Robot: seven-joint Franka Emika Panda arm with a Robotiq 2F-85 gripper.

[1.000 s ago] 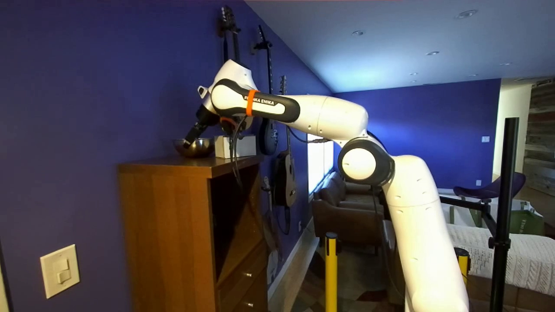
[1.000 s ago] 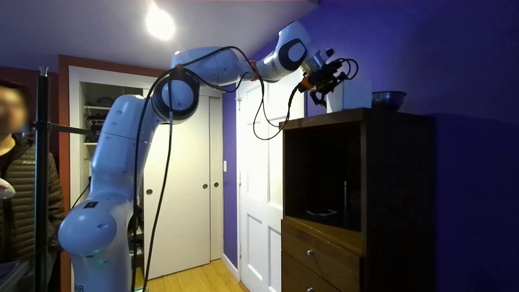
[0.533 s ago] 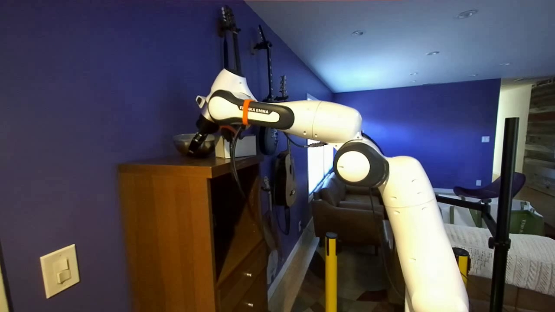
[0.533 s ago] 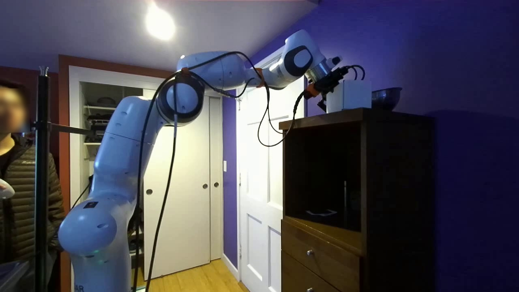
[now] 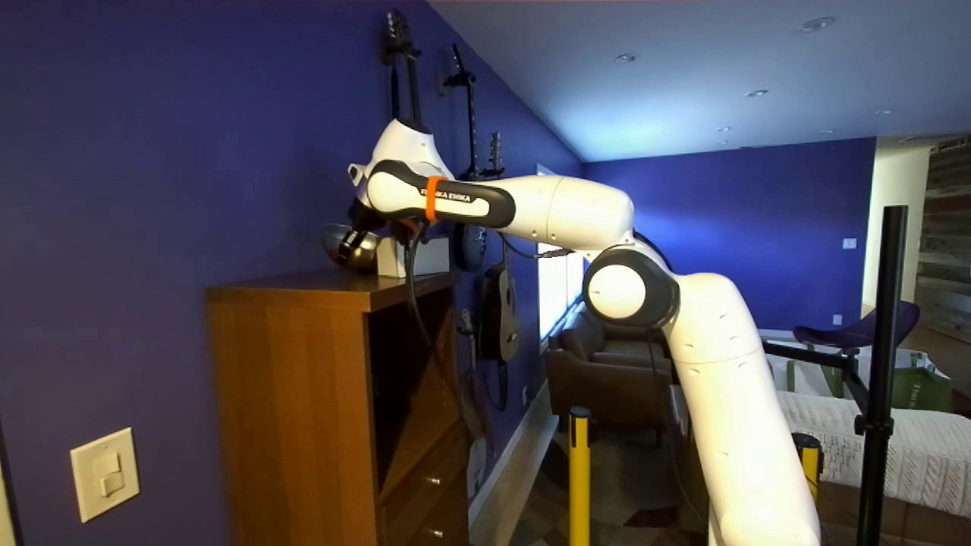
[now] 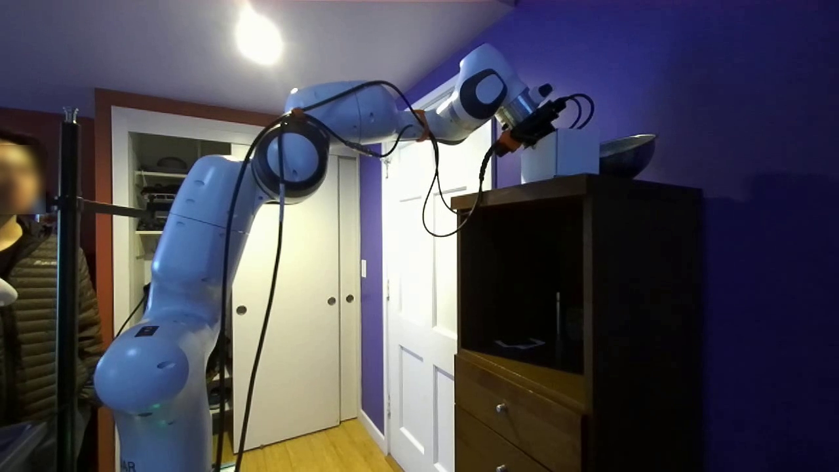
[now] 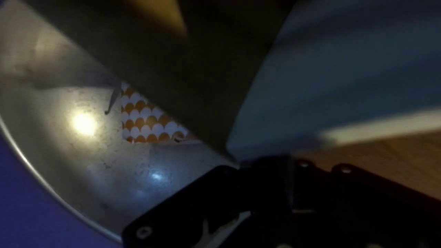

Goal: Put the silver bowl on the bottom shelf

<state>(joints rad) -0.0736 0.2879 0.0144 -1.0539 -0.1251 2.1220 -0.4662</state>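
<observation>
A ceiling light [image 6: 259, 36] glares in an exterior view; the wrist view (partly blurred) is dim.

Guitars [image 5: 498, 315] and a light switch [image 5: 105, 475] share the blue wall [image 5: 174, 167].

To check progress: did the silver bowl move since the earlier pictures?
Yes: relative to the cabinet top, the silver bowl tilted, its side away from the white box rising.

Over the cabinet [image 6: 645, 314], the wrist view crops the silver bowl [image 7: 100, 155] and gripper [image 7: 264, 164], and a dark wedge [image 7: 179, 79] is too blurred to name. In an exterior view, the white box [image 6: 577, 154] atop the cabinet hides the gripper's tips and part of the bowl. Inside the cabinet, the back of the bottom shelf [image 6: 544, 379] is lost in darkness.
</observation>
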